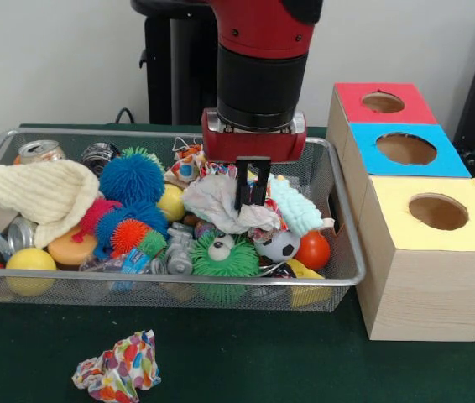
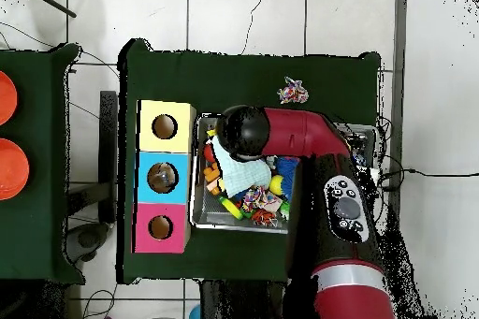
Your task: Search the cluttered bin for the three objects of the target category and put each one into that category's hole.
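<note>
The end effector (image 1: pixel 253 191) is clenched on a crumpled white cloth (image 1: pixel 218 201) in the wire bin (image 1: pixel 348 243). The arm (image 2: pixel 309 137) hides the toys under it from above.

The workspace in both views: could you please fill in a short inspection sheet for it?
Surface: green table.
Job's things: wire bin, heaped full; box with red hole, blue hole, yellow hole.
Clutter: crumpled patterned paper outside the bin; cream knit hat, blue spiky ball and cans inside.
Grippers: tool down on white cloth, fingers close together.
Cables: black cable behind the bin.
Surroundings: tiled floor.
</note>
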